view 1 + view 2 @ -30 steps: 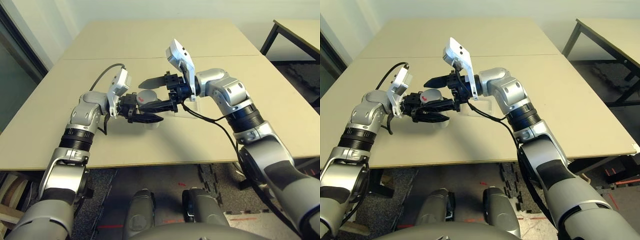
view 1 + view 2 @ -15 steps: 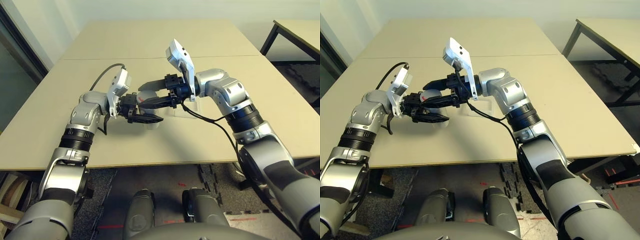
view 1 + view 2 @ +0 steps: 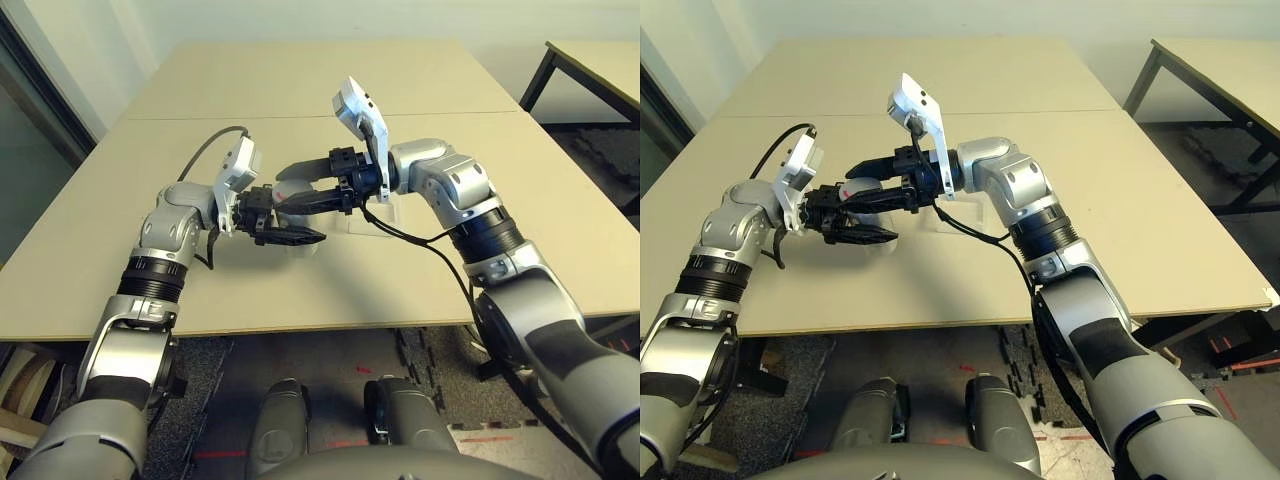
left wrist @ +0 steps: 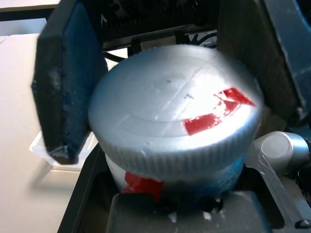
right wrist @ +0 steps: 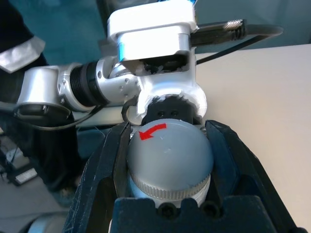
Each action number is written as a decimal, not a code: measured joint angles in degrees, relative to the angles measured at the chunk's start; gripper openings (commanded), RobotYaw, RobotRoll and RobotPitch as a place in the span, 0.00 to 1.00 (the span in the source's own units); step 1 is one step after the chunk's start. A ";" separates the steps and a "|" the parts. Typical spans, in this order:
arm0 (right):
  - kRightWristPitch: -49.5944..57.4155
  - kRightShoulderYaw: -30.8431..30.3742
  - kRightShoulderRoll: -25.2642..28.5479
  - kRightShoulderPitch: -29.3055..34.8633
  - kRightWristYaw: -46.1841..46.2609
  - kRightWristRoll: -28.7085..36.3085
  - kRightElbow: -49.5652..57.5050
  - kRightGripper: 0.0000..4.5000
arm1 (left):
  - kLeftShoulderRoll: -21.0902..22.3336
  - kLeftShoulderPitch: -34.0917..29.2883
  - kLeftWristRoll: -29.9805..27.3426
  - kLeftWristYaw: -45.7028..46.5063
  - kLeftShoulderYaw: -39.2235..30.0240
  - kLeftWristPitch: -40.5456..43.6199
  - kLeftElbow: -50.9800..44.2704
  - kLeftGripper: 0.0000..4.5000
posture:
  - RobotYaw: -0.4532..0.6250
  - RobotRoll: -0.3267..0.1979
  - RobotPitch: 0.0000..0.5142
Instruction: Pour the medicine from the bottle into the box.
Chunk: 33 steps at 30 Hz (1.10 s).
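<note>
The silver-grey medicine bottle is held above the middle of the table, its long axis standing upright, its ribbed cap up at the right gripper, which is clamped on the cap. The left gripper is clamped on the bottle's body. A red arrow marks the cap top. The clear plastic box sits just to the right, on the table.

A: Where's your bottle?

B: Off the table, held up over its middle. Silver-grey, standing roughly upright. Ribbed cap still on, with a red arrow on top and a red mark on the bottle's side.

A: And the box?

B: Clear, shallow plastic, flat on the table just to the right of your bottle, well in from every edge. It looks empty.
</note>
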<state>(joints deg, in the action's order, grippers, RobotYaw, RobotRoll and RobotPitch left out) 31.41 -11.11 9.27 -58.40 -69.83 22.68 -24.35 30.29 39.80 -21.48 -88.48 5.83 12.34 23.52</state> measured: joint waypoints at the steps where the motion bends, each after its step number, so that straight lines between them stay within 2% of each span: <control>1: 0.01 0.93 0.20 -0.33 0.37 0.23 -0.20 0.58 | 0.00 -0.11 0.01 -0.01 0.04 0.00 0.01 0.63 | 0.43 0.62 0.03; 10: -1.65 3.13 1.87 -1.09 2.61 -0.13 -1.12 0.58 | 0.05 -0.12 0.26 -0.04 0.04 -0.15 0.36 0.63 | 0.42 0.62 0.04; 15: -6.34 3.65 6.71 0.04 4.24 -2.74 -5.40 0.58 | 0.21 -0.13 0.33 -0.04 0.03 -0.27 0.38 0.63 | 0.42 0.62 0.05; 23: -19.14 7.23 15.87 2.67 10.98 -10.26 -25.90 0.58 | 0.23 -0.12 0.33 -0.03 0.00 -0.32 0.54 0.63 | 0.42 0.62 0.05; 28: -26.58 7.52 17.18 4.12 17.73 -14.89 -38.06 0.58 | 0.17 -0.03 0.52 0.00 0.01 -0.76 2.21 0.63 | 0.42 0.62 0.05; 33: -30.44 7.54 16.60 4.92 22.81 -17.71 -43.60 0.58 | -0.14 0.54 0.93 0.06 0.00 -1.10 2.22 0.63 | 0.42 0.62 0.05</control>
<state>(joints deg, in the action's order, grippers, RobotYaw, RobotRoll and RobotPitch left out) 0.98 -3.57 25.87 -53.48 -47.02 4.96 -67.95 30.14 40.34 -20.55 -88.42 5.83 11.24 25.74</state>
